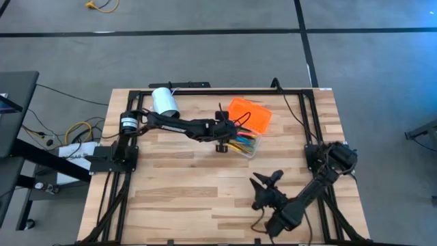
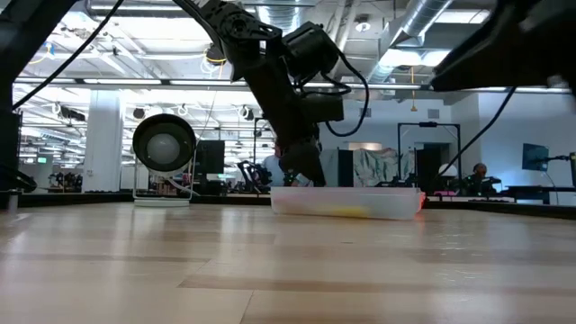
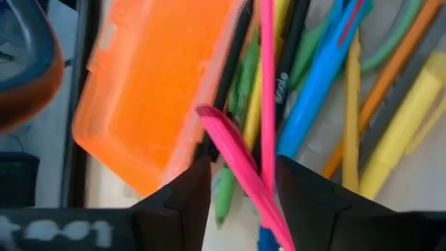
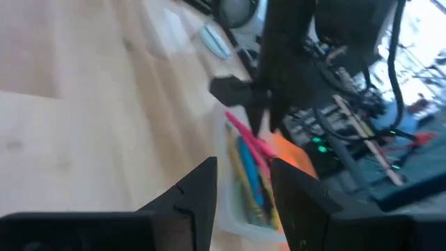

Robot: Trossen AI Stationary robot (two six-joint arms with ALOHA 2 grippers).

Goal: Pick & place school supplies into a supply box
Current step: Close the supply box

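The left gripper [image 1: 229,130] is being held over the supply box [image 1: 247,146], fingers parted around a slanting pink pen [image 3: 240,174]. Yellow, blue and green pens are being shown packed inside, beside the orange lid [image 1: 250,113]. The right gripper [image 1: 266,183] is being kept open near the table's front.

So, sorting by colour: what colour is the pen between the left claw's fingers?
Pink pen, clearest in the left wrist view.

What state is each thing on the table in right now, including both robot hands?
Supply box: open, orange lid flipped back, pens inside.
Pink pen: tilted between the left hand's fingers, over the box.
Left hand: open, above the box.
Right hand: open, holding nothing, moving over bare table.
White cylinder: lying on its side.
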